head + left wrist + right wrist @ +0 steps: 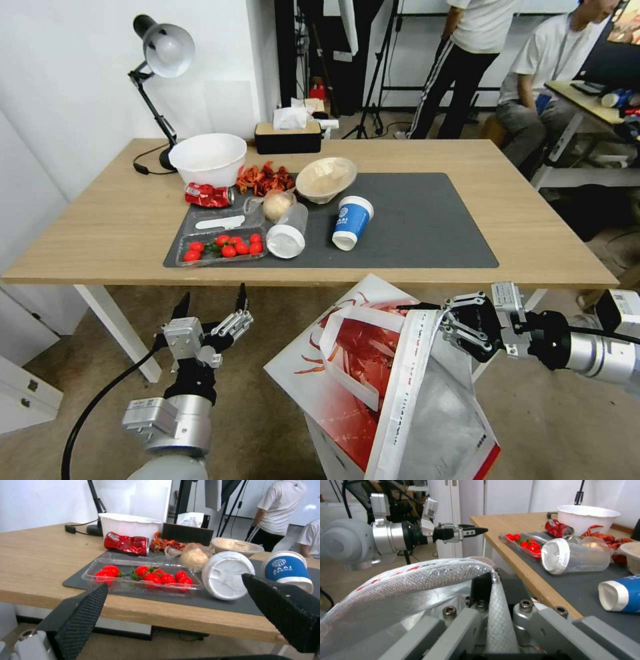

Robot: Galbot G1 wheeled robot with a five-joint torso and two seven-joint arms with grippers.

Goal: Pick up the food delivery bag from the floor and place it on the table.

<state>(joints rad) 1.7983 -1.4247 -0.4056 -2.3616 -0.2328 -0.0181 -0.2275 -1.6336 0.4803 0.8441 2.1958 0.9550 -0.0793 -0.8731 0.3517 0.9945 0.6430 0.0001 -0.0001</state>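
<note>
**Kai:** Bag [373,373] first: where does it hang?

**Ren:** Just off the surface's [100,227] near edge, toward its right corner, in front of the robot. The right end effector [437,320] is clamped on the top rim at the mouth, foil lining pinched between its pads, as the right wrist view shows.

**Kai:** Why grip there?

**Ren:** My guess: the rim is stiff enough to carry the weight, and the body can swing free while it rises. Its top corner overlaps the near edge, but most of it sits lower, so I judge the lift unfinished. The bottom is cut off from view; whether it has left the floor [267,407] I cannot tell.

**Kai:** And the left end effector [212,303]?

**Ren:** Fingers spread wide, holding nothing, pointing level toward the near edge, well apart from the bag. Clutter crowds the mat's [427,227] left half; its right half looks free, probably the landing spot.
</note>
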